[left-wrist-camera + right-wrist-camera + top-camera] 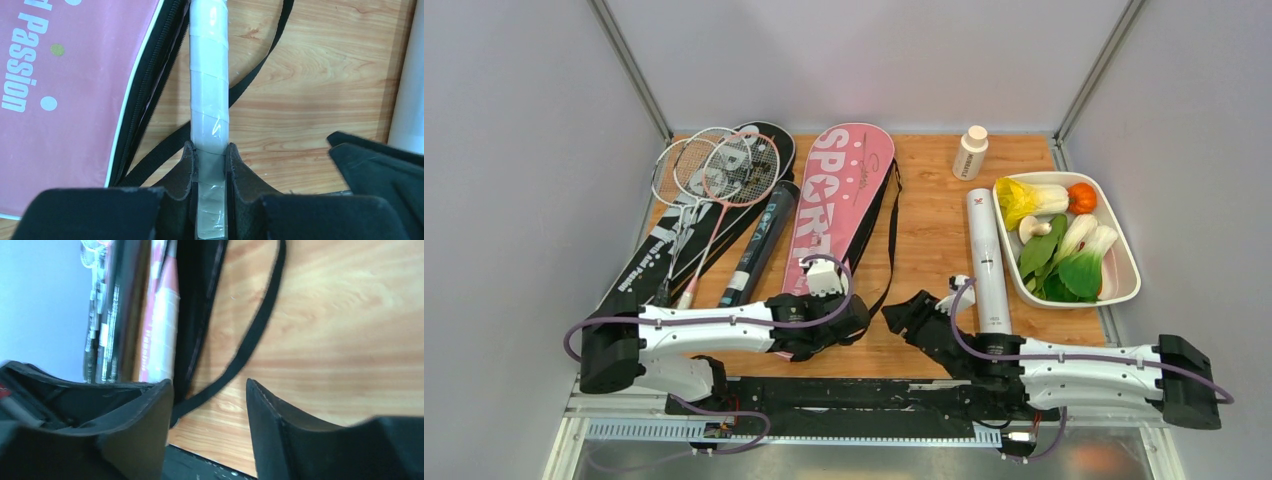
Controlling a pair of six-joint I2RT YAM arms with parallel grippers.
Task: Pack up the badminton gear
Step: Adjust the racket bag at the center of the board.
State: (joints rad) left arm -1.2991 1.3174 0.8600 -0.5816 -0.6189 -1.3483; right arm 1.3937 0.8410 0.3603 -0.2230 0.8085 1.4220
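Note:
My left gripper (859, 322) is shut on a racket's white tape-wrapped handle (210, 75), pinched between both jaws in the left wrist view (210, 147). The handle runs up into the zipped edge of the pink "SPORT" bag (839, 195) (60, 100). My right gripper (906, 312) (210, 382) hovers open just right of it, with only bare wood and the bag's black strap (250, 350) between its fingers. More rackets (714, 170) lie on a black bag (639, 265) at the left. A black tube (759, 245) and a white tube (987, 260) lie on the table.
A small white bottle (970, 152) stands at the back right. A white tray (1129, 280) of toy vegetables sits along the right edge beside the white tube. The pink bag's strap (892, 235) loops over the wood between the two grippers. Grey walls close in both sides.

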